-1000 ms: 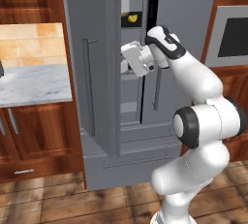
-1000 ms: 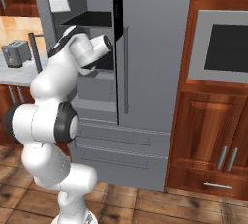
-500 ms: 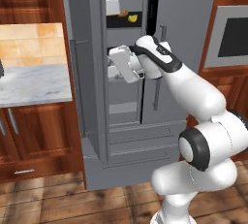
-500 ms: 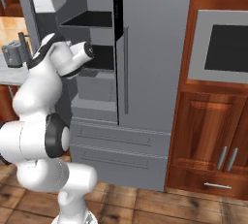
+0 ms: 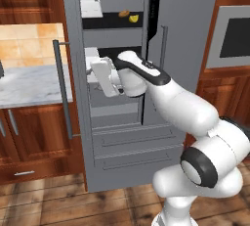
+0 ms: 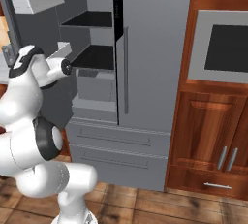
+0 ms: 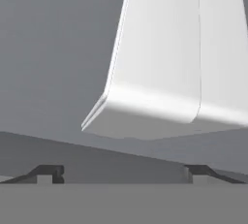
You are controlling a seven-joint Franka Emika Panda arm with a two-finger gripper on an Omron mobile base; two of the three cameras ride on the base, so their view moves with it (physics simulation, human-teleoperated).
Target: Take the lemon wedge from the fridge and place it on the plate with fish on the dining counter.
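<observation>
Fridge (image 5: 195, 34) left door swung open, its long bar handle (image 5: 61, 90) turned away to the left; right door shut. Inside, upper black shelf (image 5: 114, 20) carries the lemon wedge (image 5: 133, 18), small and bright yellow, toward the right end of the shelf near the centre edge of the shut door. Just left of it, close but apart, an orange-brown rounded food item (image 5: 124, 13). White door bin (image 5: 91, 4) high on the open door, a second white bin (image 5: 92, 59) lower down

Arm reaches leftward from lower right in the left base view. Hand (image 5: 100, 76) sits at the level of the lower door bin, well below the wedge's shelf, pointed toward the inner face of the open door. Nothing between the fingers. In the hand view the two dark fingertips (image 7: 48, 173) stand far apart at the bottom corners, jaws spread wide, with a white bin corner (image 7: 155, 102) directly ahead against grey door lining

Right base view: hand (image 6: 66, 66) just in front of the open compartment, black shelves (image 6: 94, 56) behind it, grey drawers (image 6: 116, 145) below

Marble bench (image 5: 29, 85) with tan tile backing left of the fridge; wood cabinets (image 5: 34, 137) under it. Built-in oven (image 6: 220, 46) in wood cabinetry to the right of the fridge. Wood plank floor (image 5: 73, 208)
</observation>
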